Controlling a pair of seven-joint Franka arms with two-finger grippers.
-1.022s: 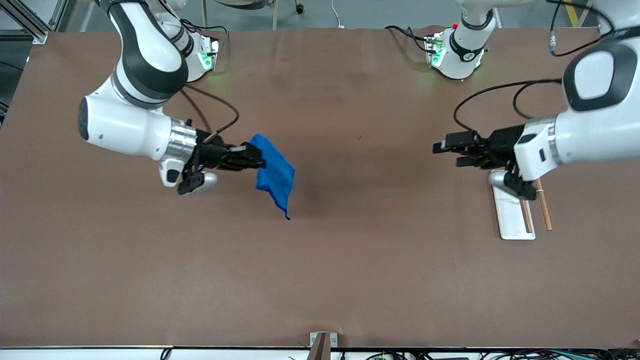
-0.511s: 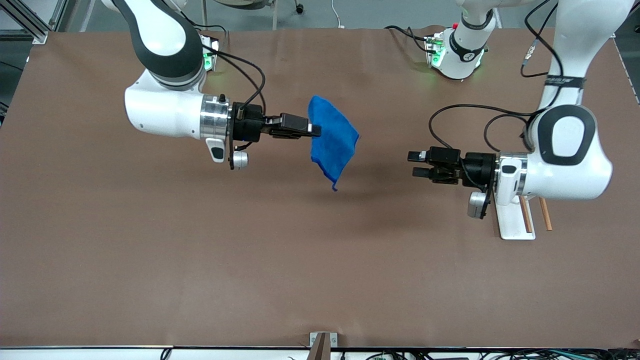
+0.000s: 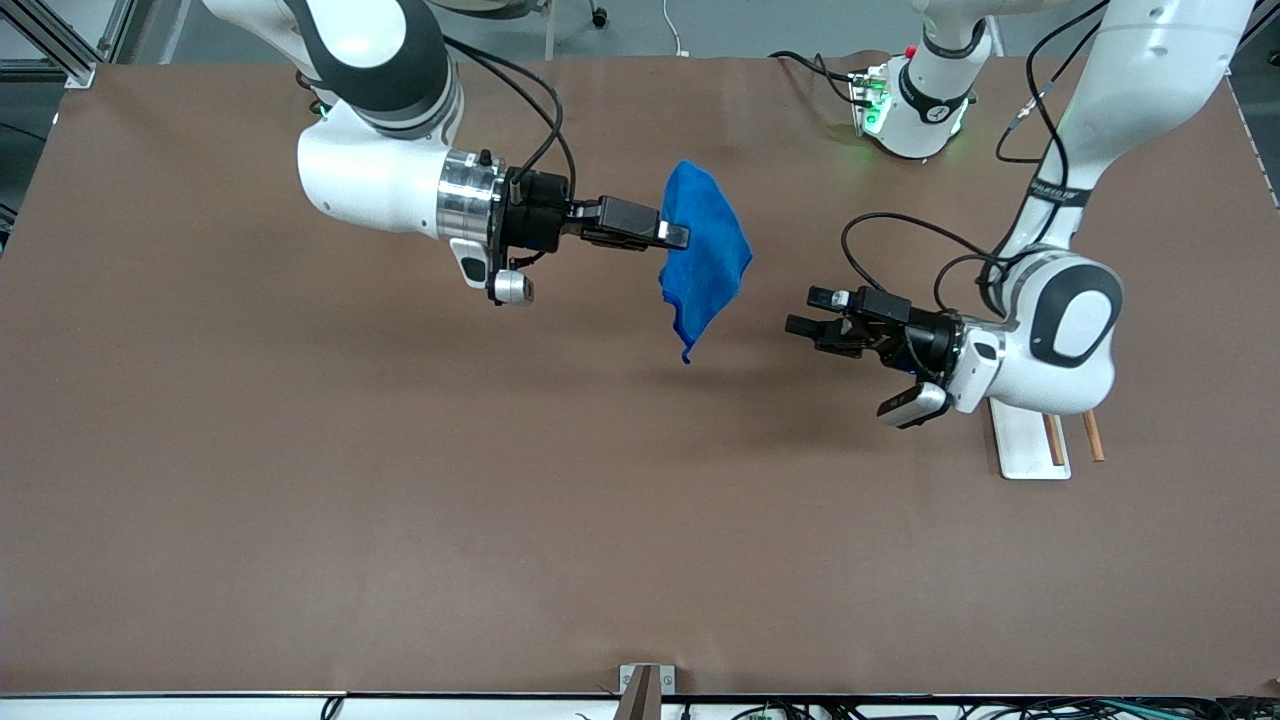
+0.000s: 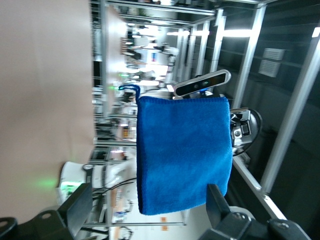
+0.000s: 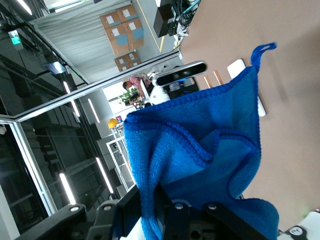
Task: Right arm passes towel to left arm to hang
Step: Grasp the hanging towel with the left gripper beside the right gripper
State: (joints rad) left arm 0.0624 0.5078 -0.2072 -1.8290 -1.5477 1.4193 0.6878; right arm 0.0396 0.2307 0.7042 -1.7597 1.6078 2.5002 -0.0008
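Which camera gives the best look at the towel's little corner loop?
The right wrist view: the loop stands out clearly at the towel's corner against the table. The left wrist view shows it smaller, against clutter. In the front view it is too small to make out at the towel's hanging tip.

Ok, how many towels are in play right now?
1. The towel hangs in the air over the middle of the table, pinched by the right gripper; the open left gripper faces it, not touching. None other visible.

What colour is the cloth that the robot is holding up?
The soft rectangular towel is bright blue all over, clearest in the left wrist view.
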